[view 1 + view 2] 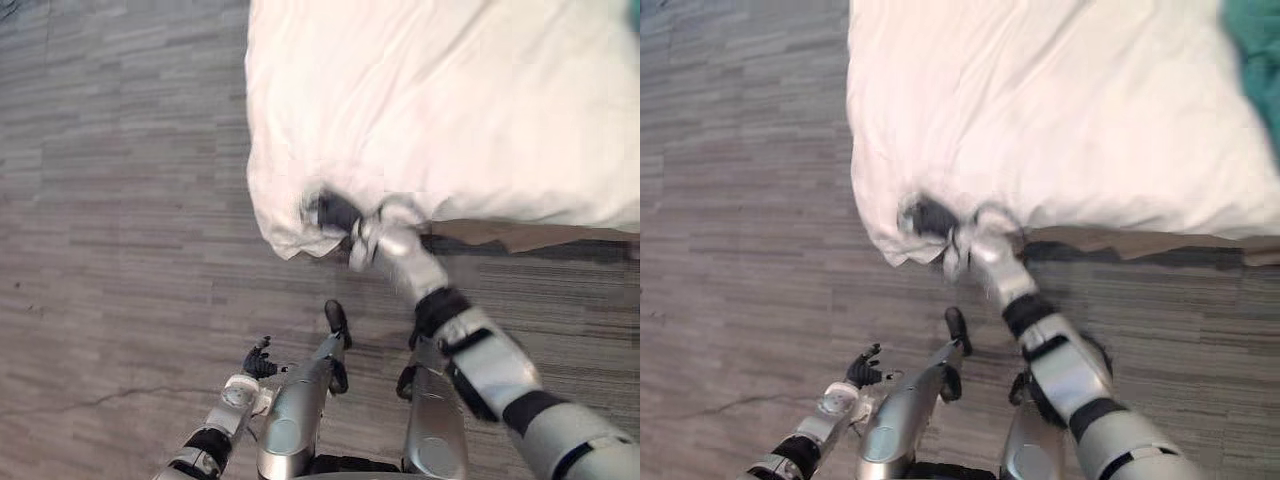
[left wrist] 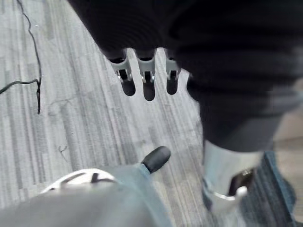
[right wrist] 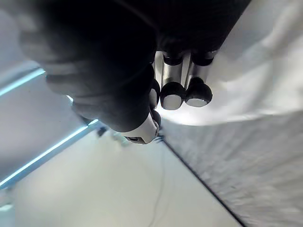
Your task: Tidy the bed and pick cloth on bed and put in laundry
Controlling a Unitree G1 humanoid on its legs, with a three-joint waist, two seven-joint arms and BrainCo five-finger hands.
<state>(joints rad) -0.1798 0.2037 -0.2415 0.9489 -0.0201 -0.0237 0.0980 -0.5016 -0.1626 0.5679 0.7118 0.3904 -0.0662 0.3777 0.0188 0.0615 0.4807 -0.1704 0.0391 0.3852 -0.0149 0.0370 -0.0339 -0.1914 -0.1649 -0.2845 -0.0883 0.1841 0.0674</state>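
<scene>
The robot's right hand (image 1: 352, 226) is stretched out to the near corner of the bed, where a white rumpled duvet (image 1: 440, 100) droops over the edge. Its fingers (image 3: 173, 95) are curled in tight toward the palm, clutching a bunched fold of the duvet's hem. The white fabric gathers up around the dark ribbed back of the hand and spreads away past the fingertips. From the hand, the duvet runs away across the whole mattress, creased and puffy, and a loose corner of it hangs down just to the hand's left, toward the grey wood-plank floor (image 1: 120, 200). Just to the hand's right, below the duvet's lower edge, a strip of the tan bed base (image 1: 520, 235) peeks out.

A teal-green cloth (image 1: 1255, 50) lies on top of the bed, well beyond the right hand and off to its right, at the far side of the duvet. It is well apart from both hands, and only an edge of it is in sight.

The left hand (image 1: 258, 360) hangs low, well back from the bed and apart from the right hand. Its fingers (image 2: 148, 80) are loose and straight, pointing down at the floor, and it is holding nothing.
</scene>
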